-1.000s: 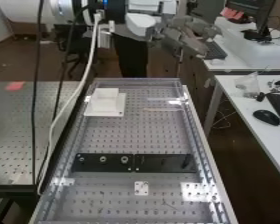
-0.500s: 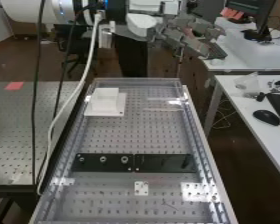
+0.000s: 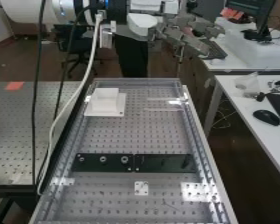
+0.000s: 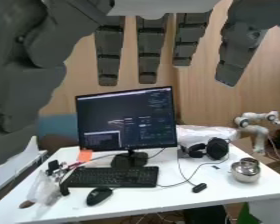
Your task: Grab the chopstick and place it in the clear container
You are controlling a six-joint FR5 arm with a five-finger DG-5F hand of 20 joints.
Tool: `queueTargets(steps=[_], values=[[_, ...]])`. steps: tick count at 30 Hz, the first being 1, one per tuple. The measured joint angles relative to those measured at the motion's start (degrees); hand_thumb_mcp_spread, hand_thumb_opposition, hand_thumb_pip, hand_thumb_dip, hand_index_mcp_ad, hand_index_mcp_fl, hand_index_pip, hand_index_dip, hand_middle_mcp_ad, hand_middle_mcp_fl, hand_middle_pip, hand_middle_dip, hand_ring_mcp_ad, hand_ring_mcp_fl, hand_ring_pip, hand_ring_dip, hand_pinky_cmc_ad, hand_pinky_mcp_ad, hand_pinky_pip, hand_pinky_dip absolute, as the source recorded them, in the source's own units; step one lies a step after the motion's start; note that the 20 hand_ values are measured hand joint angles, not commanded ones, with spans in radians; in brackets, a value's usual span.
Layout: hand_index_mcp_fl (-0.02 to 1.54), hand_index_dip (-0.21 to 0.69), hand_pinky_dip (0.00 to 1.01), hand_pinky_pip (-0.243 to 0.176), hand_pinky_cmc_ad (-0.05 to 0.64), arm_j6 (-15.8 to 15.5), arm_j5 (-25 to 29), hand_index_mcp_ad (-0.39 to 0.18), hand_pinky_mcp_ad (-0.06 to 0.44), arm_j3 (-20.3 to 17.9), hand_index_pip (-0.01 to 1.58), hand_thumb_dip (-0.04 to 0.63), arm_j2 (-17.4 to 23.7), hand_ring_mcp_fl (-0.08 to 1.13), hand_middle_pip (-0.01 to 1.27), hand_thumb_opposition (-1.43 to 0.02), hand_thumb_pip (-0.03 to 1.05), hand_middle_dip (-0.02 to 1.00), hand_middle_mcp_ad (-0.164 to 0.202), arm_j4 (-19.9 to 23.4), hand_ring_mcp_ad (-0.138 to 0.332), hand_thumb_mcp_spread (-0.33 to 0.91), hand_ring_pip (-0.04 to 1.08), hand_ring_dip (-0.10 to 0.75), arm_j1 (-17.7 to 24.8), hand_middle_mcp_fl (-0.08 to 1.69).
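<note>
The hand is dark grey, its fingers blocky and segmented; beside it, the arm is white and rounded, with a white cable.

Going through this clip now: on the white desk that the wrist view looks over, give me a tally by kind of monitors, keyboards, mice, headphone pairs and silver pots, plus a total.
Monitor: 1
Keyboard: 1
Mouse: 1
Headphone pair: 1
Silver pot: 1
Total: 5
</note>
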Motion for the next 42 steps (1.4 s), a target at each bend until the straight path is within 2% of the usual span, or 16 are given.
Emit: queueTargets(steps=[4, 8, 18, 21, 23, 42], values=[[0.39, 0.188, 0.18, -0.047, 0.506, -0.01, -0.04, -0.201, 0.393, -0.02, 0.05, 0.07, 0.03, 0.02, 0.13, -0.7, 0.29, 0.22, 0.017, 0.02, 0.113, 0.28, 0.11, 0.136, 0.11, 0.24], [0.39, 0.183, 0.18, -0.047, 0.506, -0.07, 2.86, -0.187, 0.396, -0.02, 0.05, 0.07, 0.17, 0.02, 0.14, -0.7, 0.29, 0.22, 0.03, 0.07, 0.113, 0.29, 0.11, 0.136, 0.4, 0.24], [0.39, 0.182, 0.18, -0.044, 0.508, 0.08, 2.61, -0.187, 0.396, 0.07, 0.05, 0.07, 0.1, 0.02, 0.14, -0.7, 0.29, 0.22, 0.037, -0.07, 0.112, 0.29, 0.11, 0.136, 0.53, 0.24], [0.39, 0.182, 0.18, -0.044, 0.508, 0.04, 2.39, -0.201, 0.396, 0.04, 0.05, 0.07, 0.11, 0.02, 0.14, -0.7, 0.29, 0.22, 0.026, 0.05, 0.106, 0.28, 0.11, 0.136, 0.52, 0.24], [0.39, 0.182, 0.18, -0.044, 0.508, 0.03, 2.67, -0.187, 0.396, 0.01, 0.05, 0.07, 0.15, 0.02, 0.14, -0.7, 0.29, 0.22, 0.038, 0.1, 0.115, 0.28, 0.11, 0.136, 0.5, 0.24], [0.39, 0.182, 0.18, -0.044, 0.508, 0.39, 1.21, -0.187, 0.396, -0.18, 0.05, 0.068, 0.46, 0.02, 0.14, -0.7, 0.29, 0.22, 0.038, 0.43, 0.115, 0.28, 0.11, 0.136, 0.36, 0.24]])
